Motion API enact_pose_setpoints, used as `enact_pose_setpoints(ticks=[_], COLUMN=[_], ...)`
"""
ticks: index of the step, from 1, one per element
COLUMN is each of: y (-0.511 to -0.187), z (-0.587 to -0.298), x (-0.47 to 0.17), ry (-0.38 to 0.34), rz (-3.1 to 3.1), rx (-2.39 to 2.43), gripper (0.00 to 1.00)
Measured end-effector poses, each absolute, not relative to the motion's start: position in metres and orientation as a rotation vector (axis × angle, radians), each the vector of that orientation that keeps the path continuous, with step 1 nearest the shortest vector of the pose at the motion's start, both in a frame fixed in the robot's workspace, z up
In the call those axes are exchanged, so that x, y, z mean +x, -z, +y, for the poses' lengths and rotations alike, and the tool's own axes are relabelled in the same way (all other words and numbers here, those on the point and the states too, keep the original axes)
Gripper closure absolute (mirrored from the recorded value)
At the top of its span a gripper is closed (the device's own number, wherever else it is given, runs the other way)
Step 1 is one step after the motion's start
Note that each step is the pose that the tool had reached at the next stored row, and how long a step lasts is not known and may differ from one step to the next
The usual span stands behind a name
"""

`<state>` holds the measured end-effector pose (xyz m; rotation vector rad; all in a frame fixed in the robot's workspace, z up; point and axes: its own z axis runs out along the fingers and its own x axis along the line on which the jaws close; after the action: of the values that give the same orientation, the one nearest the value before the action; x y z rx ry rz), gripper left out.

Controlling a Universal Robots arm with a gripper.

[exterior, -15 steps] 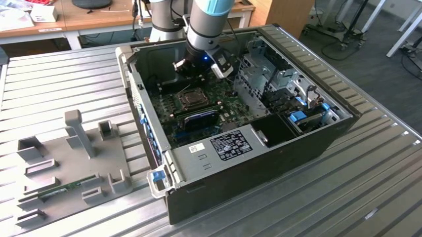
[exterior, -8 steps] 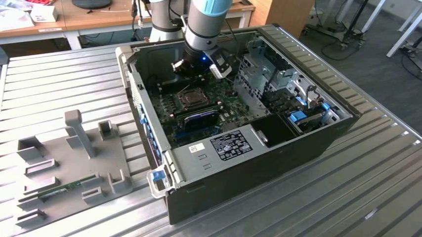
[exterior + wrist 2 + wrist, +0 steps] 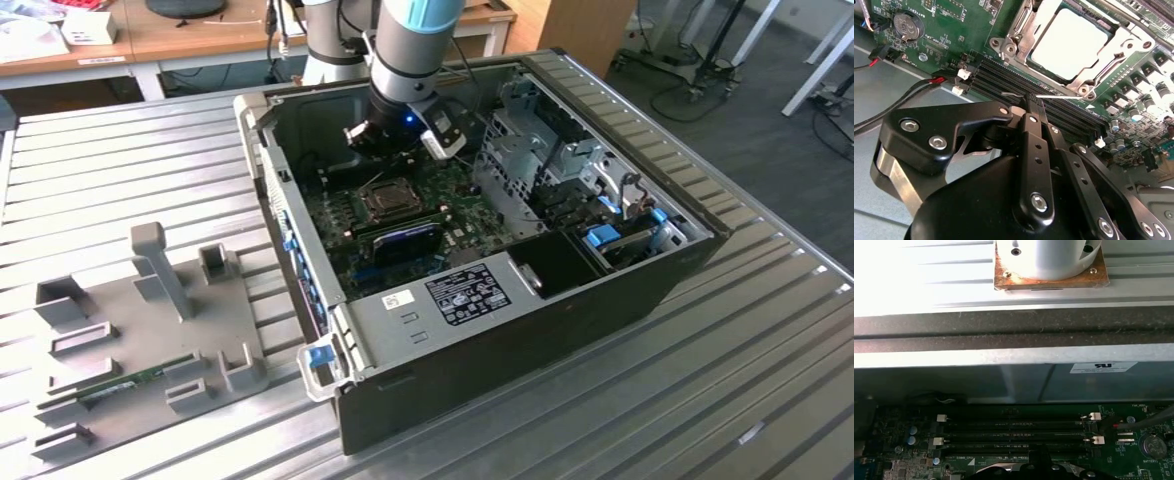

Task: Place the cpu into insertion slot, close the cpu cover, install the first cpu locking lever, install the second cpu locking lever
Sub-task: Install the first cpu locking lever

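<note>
You have cpu: flat square, silvery-grey top, seated level in insertion slot, just beyond your gripper. Cpu cover: silvery hinged frame, lying flat around cpu, chip showing through hollow centre. Locking lever: thin wire rod, crossing right at gripper tip, between gripper and cover; contact unclear.

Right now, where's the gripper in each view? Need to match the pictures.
Exterior view: gripper inside the open computer case, over the green motherboard.
Second wrist view: gripper tip over the black memory slots, short of the cpu.
First wrist view: gripper at the memory slots' edge, case wall beyond them.
Shared landmark: the motherboard in all three views; the memory slots in both wrist views.
</note>
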<state>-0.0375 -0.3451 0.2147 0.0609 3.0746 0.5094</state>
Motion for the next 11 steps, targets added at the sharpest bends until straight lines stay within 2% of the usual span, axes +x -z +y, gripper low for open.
enact_pose_setpoints(ticks=[11], y=[-0.2132], z=[-0.3452], x=[-0.0376], ry=[-0.509], rz=[3.073], rx=[0.063], gripper=[0.89])
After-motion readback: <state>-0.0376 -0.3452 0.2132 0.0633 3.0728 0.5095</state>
